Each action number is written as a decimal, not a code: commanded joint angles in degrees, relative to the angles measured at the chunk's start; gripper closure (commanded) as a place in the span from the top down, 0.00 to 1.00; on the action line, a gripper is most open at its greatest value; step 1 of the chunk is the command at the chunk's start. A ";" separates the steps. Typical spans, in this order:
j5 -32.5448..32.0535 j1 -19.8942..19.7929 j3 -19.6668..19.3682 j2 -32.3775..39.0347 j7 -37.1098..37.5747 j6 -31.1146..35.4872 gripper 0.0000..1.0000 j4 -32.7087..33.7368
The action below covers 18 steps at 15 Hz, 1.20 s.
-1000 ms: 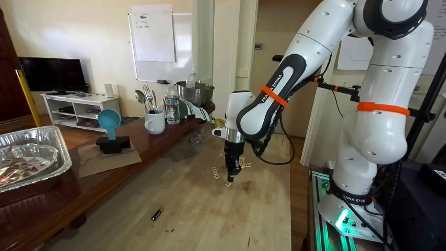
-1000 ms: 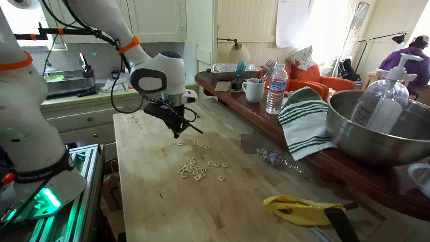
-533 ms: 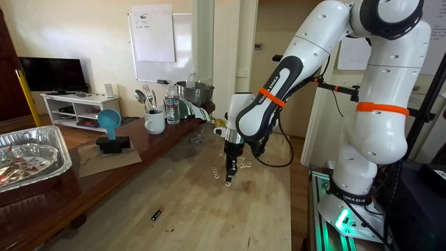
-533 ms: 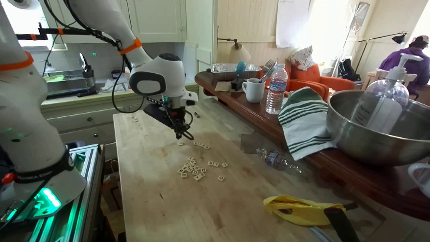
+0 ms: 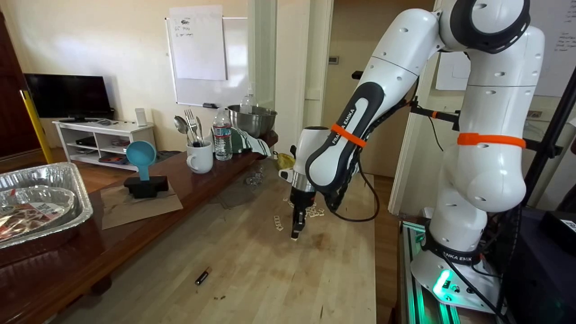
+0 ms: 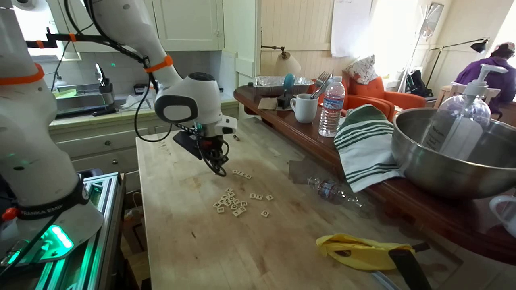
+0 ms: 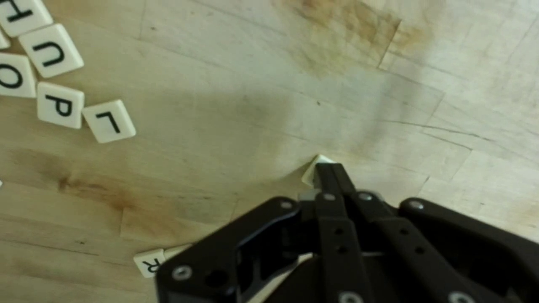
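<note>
The jaws are closed, finger against finger, holding nothing, and the gripper (image 7: 332, 166) points down over a lone letter tile (image 7: 310, 173) on the wooden tabletop (image 7: 219, 176). The gripper hides part of that tile, so contact cannot be told. In an exterior view a short row of tiles (image 6: 242, 174) lies near the gripper, a jumbled cluster of tiles (image 6: 228, 203) farther off.

- Pale, stained wooden tabletop (image 6: 193, 249); clock read from its centre in an exterior view.
- Cream, square letter tiles (image 6: 234, 206): loose cluster toward ten o'clock, short row at eleven.
- Black-and-copper cylindrical battery (image 6: 236, 137), farther out at eleven.
- Clear plastic bottle (image 6: 331, 191), lying sideways between two and three.
- Yellow fabric pouch (image 6: 363, 251) at four.
</note>
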 commanded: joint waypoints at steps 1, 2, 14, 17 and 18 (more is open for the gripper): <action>-2.76 -0.62 0.31 2.09 3.49 2.02 0.00 -0.18; -3.99 -0.66 0.10 2.29 4.11 1.79 0.00 -0.02; -25.36 -1.48 -1.68 5.71 5.88 0.28 0.00 4.51; -28.81 -1.54 -1.93 6.32 5.52 0.17 0.00 5.28; -29.92 -1.59 -2.00 6.44 5.18 0.00 0.00 5.50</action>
